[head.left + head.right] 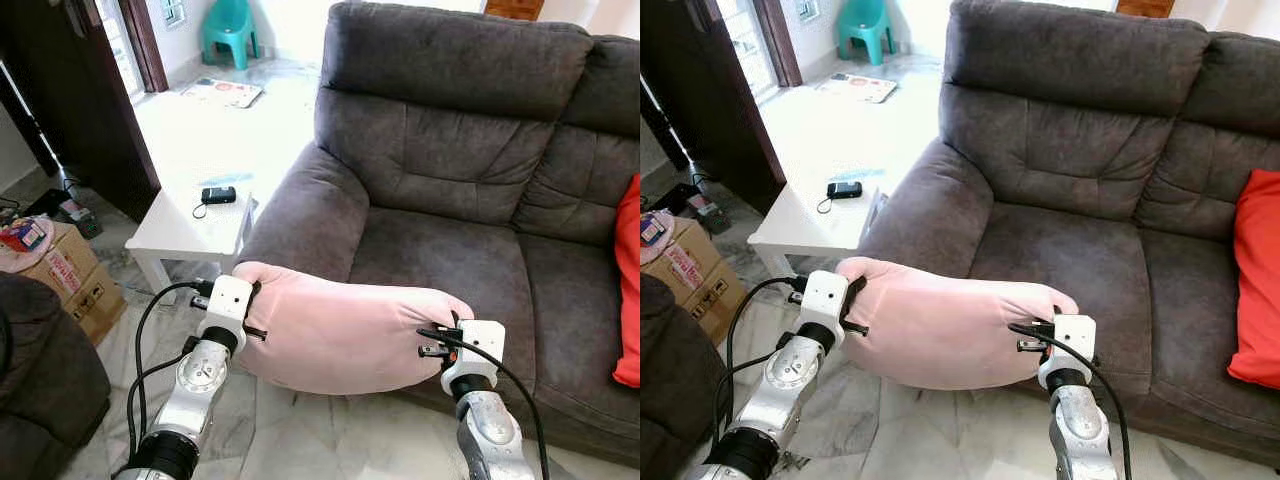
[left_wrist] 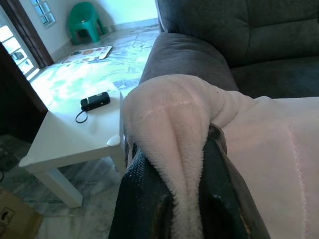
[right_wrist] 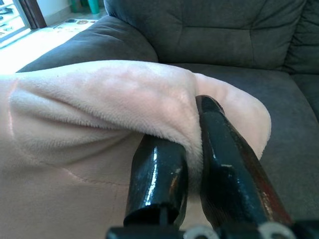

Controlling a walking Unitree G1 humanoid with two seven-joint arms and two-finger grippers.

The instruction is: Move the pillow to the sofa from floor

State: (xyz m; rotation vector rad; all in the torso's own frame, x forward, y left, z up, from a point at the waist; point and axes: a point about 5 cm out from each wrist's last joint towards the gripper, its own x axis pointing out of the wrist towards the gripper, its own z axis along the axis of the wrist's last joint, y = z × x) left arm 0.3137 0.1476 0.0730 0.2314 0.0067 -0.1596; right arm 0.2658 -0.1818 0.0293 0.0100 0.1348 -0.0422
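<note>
Pink pillow [image 1: 345, 330] up off floor, stretched between my grippers at sofa [image 1: 470, 170] front edge. Left gripper [image 2: 172, 199] pinching one end, right gripper [image 3: 194, 174] pinching other. White side table [image 1: 175, 235] with black device [image 1: 218, 195] left; red cushion [image 1: 628, 290] right.

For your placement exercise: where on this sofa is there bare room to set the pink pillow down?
The seat cushion between the armrest and the red cushion is bare. The pink pillow, pinched by the left gripper and right gripper, hangs before it. The sofa's right end is crowded.
</note>
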